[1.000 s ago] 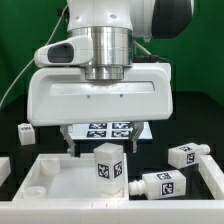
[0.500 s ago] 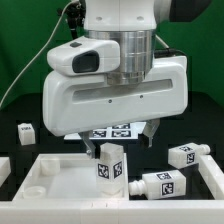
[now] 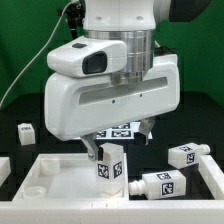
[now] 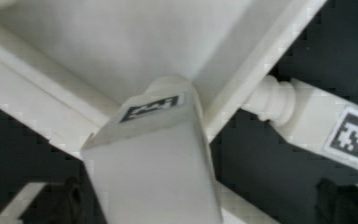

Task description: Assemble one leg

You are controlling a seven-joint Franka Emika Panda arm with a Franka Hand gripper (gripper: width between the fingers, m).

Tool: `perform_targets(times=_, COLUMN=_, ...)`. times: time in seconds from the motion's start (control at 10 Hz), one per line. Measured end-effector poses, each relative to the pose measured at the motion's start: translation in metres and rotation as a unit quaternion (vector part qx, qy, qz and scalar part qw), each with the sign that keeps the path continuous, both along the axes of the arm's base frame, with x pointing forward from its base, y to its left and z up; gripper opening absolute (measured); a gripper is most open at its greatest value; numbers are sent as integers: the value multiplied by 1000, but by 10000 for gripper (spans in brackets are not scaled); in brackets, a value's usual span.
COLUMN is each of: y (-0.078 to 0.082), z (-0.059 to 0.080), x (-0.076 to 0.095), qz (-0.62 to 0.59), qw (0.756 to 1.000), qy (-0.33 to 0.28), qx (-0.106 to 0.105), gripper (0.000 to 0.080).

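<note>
A white leg [image 3: 109, 163] with tags stands upright in the front corner of the white tabletop [image 3: 55, 178]. My gripper [image 3: 118, 142] hangs just above it, jaws open and well apart on either side of its top. In the wrist view the leg [image 4: 149, 150] fills the middle between the two dark fingers [image 4: 30, 205], with a gap on each side. The tabletop's rim [image 4: 51, 90] runs under it. My gripper [image 4: 190, 208] holds nothing.
Two more legs lie at the exterior view's right, one [image 3: 158, 184] against the tabletop's rim and one [image 3: 185, 153] behind it; one shows in the wrist view [image 4: 318, 118]. A small tagged cube [image 3: 25, 131] sits at the left. The marker board [image 3: 118, 130] lies behind.
The hand has turned about its vertical axis and shifted slightly toward the exterior view's right over the standing leg. The leg and the other parts have not moved.
</note>
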State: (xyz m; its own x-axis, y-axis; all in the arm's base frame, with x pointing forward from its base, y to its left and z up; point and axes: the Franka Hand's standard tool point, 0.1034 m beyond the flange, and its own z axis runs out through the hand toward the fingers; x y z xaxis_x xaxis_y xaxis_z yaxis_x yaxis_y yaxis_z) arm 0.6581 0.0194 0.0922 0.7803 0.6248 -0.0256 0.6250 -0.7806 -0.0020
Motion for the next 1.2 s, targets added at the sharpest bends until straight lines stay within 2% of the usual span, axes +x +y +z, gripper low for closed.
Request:
perform_targets(times=0.4, y=-23, z=-6, x=-3, qz=5, qw=1000, qy=-1, qx=0, gripper=649)
perform_targets(times=0.6, y=-25, z=-6, x=-4, qz=3, qw=1000, qy=0, qx=0, gripper=396)
perform_targets(times=0.7, y=-24, z=-5, x=-3, qz=3, qw=1000, qy=-1, qx=0, gripper=396)
perform_targets(times=0.8, y=-24, z=-5, x=-3, qz=3, qw=1000, qy=-1, qx=0, gripper=285)
perform_targets(times=1.2, y=-24, z=-5, x=-3, qz=-34, qw=999, qy=-1, qx=0, gripper=285)
